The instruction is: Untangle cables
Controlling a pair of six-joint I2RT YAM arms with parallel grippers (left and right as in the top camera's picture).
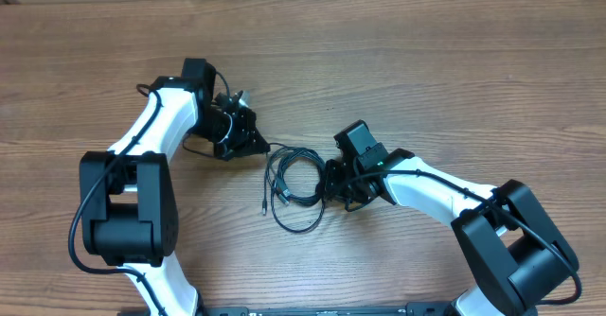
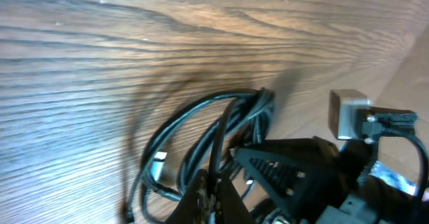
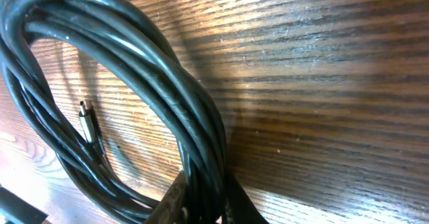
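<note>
Cables (image 1: 298, 200) lie as one bunched coil of overlapping black loops at the middle of the desk (image 1: 426, 61), between my two arms. I judge the untangling barely begun: no cord lies apart from the others, and one silver-tipped plug (image 3: 88, 122) sits inside the loops. My right pincer (image 1: 331, 185) is clamped narrow on the bundle at the coil's right edge, while my left pincer (image 1: 258, 146) is fully closed at the coil's upper left, where I cannot tell whether it has a strand, so all the separating is left.
</note>
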